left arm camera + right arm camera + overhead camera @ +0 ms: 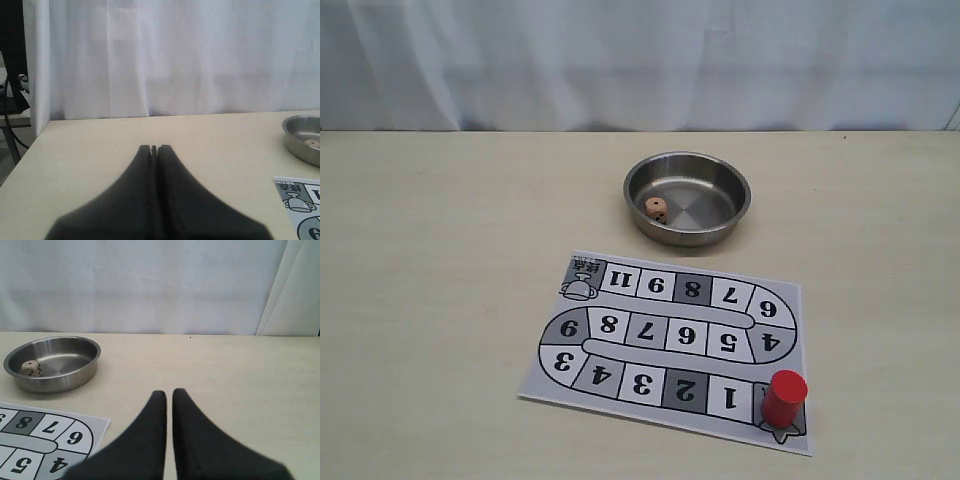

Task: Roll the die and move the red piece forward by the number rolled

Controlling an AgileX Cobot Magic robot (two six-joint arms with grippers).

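The die (657,208) lies in the bowl (690,236), ahead of the right gripper (169,392) toward the left arm's side, and ahead of the left gripper (154,148) toward the right arm's side. The board (665,335) lies on the table (440,300), nearer both grippers than the bowl. The red piece (784,397) stands on the board's near corner, on the right gripper's side.

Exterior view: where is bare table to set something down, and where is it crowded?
Bare table runs wide left of the steel bowl and the game board; a narrower patch lies right of both. Between bowl and board is tight. The bowl holds the die; the red piece stands on the board's near right corner.
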